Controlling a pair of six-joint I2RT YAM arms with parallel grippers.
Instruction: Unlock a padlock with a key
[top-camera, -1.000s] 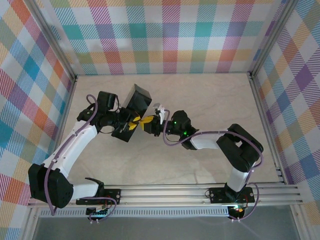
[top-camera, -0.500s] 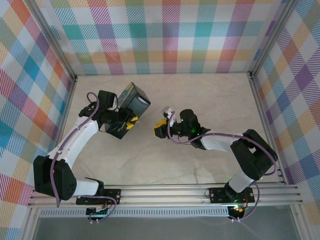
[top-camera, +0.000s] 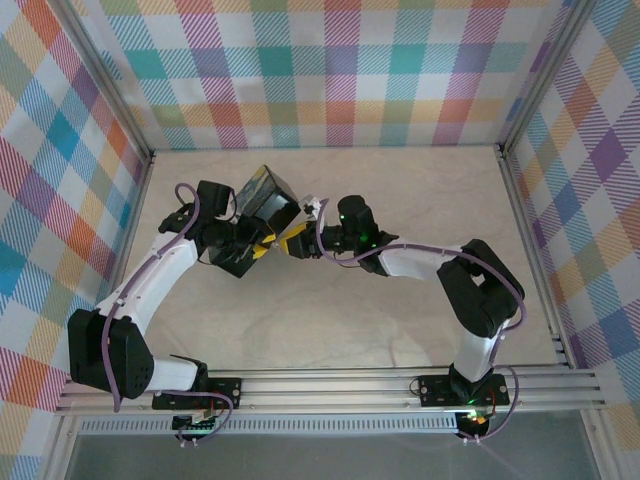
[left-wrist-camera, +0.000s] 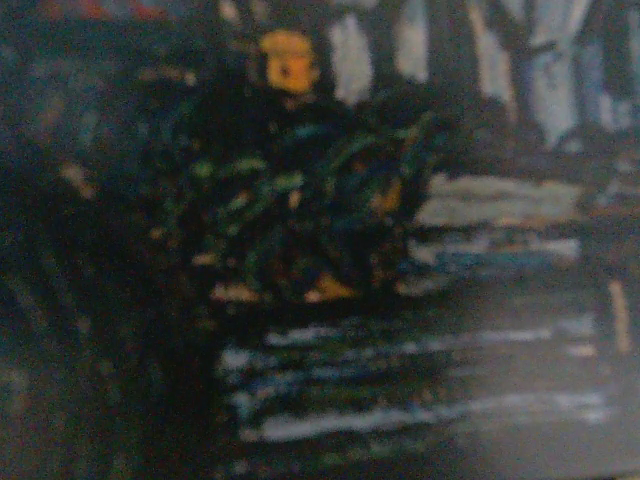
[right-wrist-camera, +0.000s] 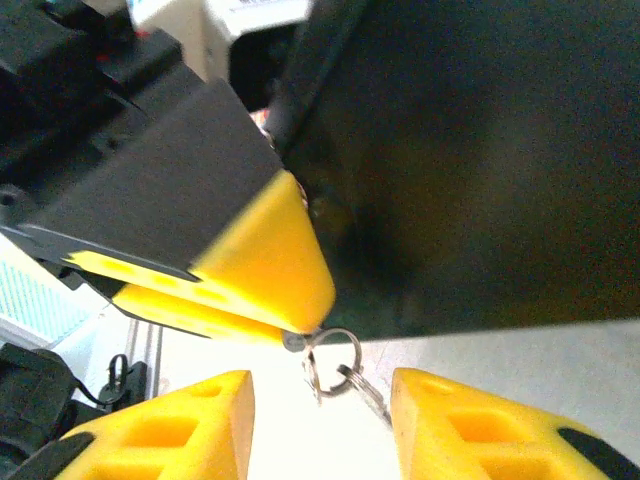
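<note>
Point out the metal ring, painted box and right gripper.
metal ring (right-wrist-camera: 342, 374): right wrist view, lower edge.
painted box (top-camera: 272, 195): top view, its middle.
right gripper (right-wrist-camera: 318, 400): right wrist view, between its fingertips.

No word, number or brand can be read anywhere. A white sticker at the top edge of the right wrist view bears dark marks, too blurred to make out.

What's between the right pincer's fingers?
In the right wrist view, a small metal ring hangs at the left pincer's tip, between the right pincer's open fingers.
</note>
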